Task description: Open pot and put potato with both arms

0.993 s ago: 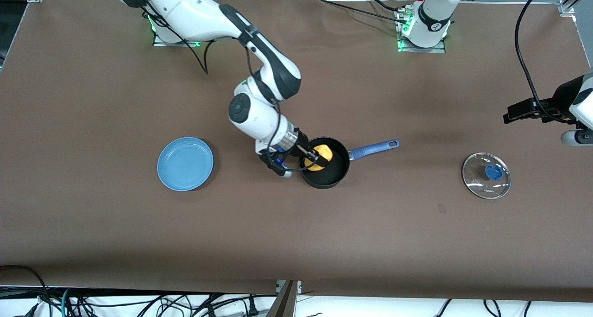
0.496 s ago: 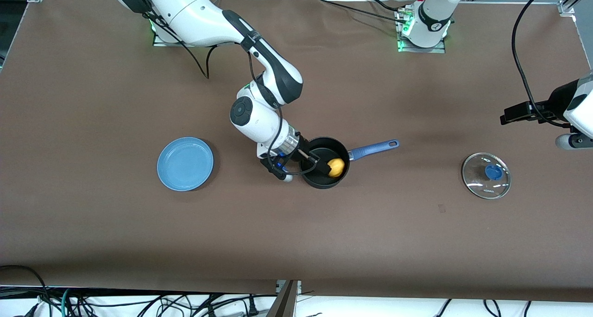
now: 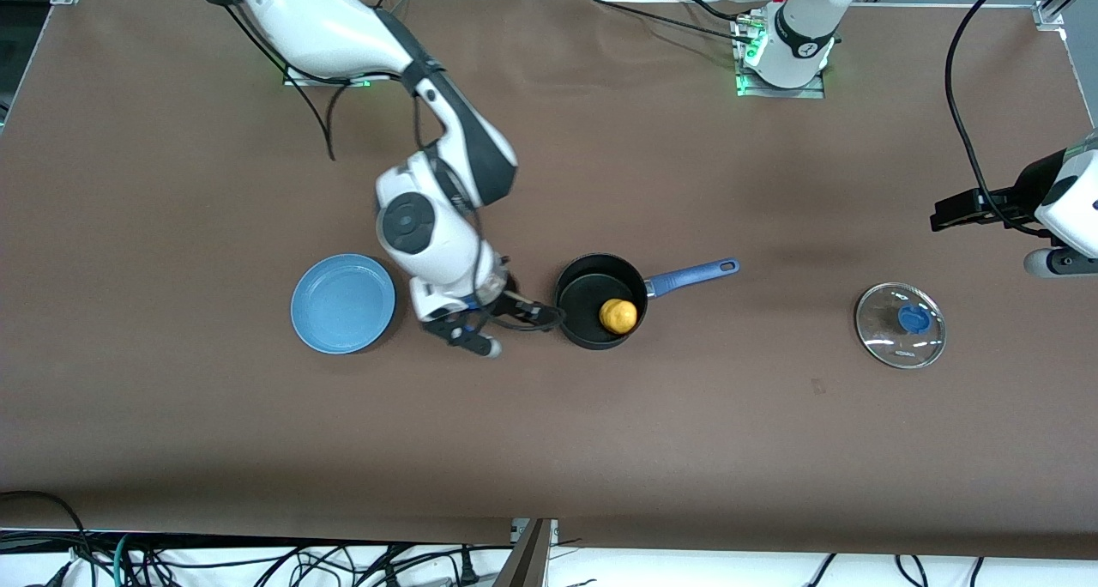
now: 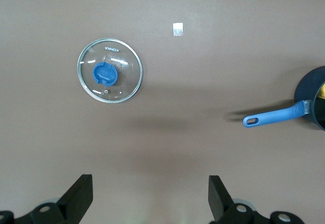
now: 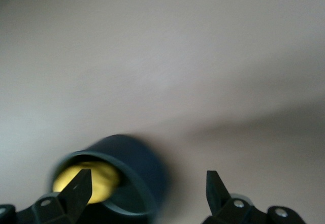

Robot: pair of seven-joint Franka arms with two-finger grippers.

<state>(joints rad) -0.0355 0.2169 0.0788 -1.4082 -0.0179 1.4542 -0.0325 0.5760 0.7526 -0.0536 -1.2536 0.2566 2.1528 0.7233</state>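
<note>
A lumpy yellow-orange potato [image 3: 618, 316] sits inside the lidless black pot [image 3: 585, 329]. The right gripper [image 3: 533, 314], jaws wide, hovers beside the pot; the left gripper [image 4: 150, 203], jaws wide, waits above the bench [image 3: 686, 450].

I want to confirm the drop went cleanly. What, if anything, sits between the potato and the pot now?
Nothing: the potato already lies inside the open pot, with the lid on the table toward the left arm's end. The right gripper is open beside the pot's rim.
</note>
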